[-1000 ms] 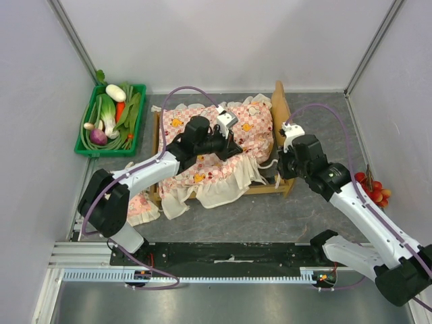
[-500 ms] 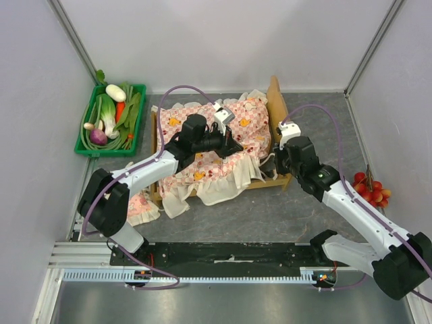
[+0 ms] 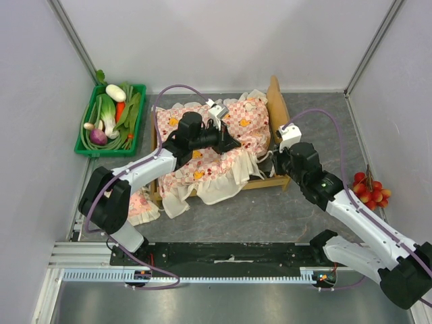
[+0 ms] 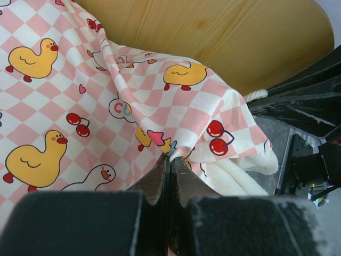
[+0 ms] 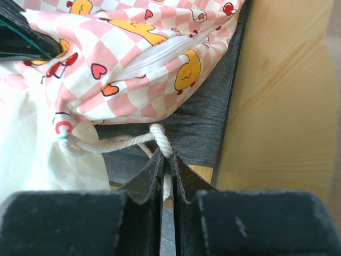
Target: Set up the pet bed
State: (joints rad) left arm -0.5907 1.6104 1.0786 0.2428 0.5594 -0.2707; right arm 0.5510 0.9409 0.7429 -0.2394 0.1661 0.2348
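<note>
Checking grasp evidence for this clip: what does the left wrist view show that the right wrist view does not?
Only left wrist: the left gripper pinching a fold of the checked mattress. Only right wrist: the right gripper shut on a white cord, beside the dark grey base. Both: that mattress and the light wood of the pet bed.

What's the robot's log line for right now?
left gripper: pinching pink-checked frilled mattress | right gripper: pinching white cord | light-wood pet bed: under mattress
</note>
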